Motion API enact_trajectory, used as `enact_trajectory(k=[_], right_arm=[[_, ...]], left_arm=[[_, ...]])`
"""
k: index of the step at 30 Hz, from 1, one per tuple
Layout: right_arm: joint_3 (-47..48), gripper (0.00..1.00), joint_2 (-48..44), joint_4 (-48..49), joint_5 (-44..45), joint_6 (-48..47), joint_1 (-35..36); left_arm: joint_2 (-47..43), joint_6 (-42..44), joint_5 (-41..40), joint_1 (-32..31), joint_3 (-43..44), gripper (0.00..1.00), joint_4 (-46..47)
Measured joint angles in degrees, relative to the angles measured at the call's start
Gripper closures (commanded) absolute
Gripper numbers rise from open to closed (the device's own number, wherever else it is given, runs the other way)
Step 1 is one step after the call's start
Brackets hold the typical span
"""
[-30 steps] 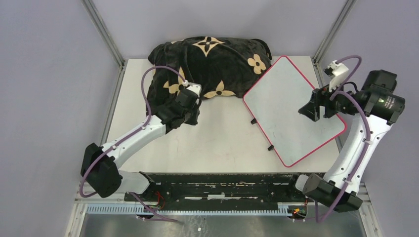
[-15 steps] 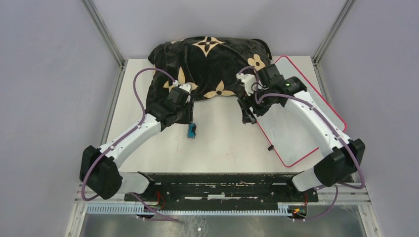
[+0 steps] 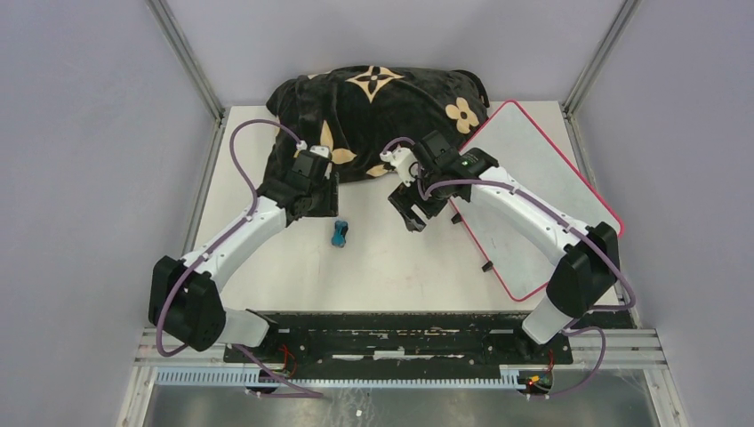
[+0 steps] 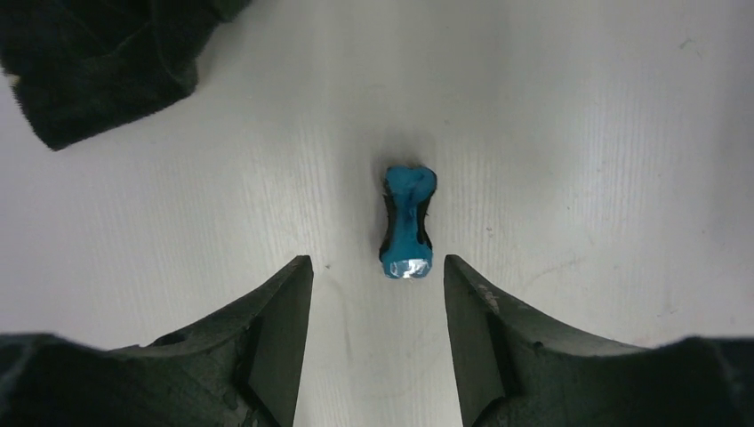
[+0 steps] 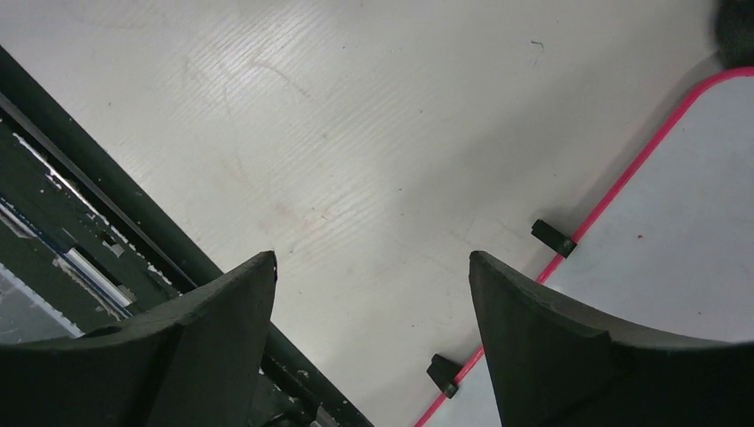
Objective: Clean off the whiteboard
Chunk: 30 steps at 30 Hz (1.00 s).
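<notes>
As the right one reaches inward, the left hand [image 4: 375,265] and right hand [image 5: 372,260] gape, empty.

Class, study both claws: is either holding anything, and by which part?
Nothing is held. The left claw is open, the small blue object lying free on the table just ahead of it; the right claw is open and empty.

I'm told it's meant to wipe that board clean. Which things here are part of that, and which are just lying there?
Part of the job:
- whiteboard
- small blue object on the table, probably the wiper

Just lying about:
- black flowered pillow at the table's far edge
</notes>
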Motion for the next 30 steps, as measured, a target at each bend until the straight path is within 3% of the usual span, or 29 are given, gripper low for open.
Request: enact_trajectory(k=[9, 17, 30], right_arm=[[-2.71, 0.08, 0.83, 5.31, 1.75, -0.02, 1.40], [-4.04, 0.08, 2.93, 9.60, 4.09, 0.33, 2.97], [-3.91, 0.08, 7.04, 11.34, 4.79, 0.66, 5.70]], left_arm=[[-0.09, -0.07, -0.72, 10.36, 1.70, 0.24, 1.29], [0.33, -1.70, -0.87, 20.72, 1.70, 0.20, 6.03], [0.96, -4.31, -2.19, 25.62, -10.08, 0.15, 20.33]])
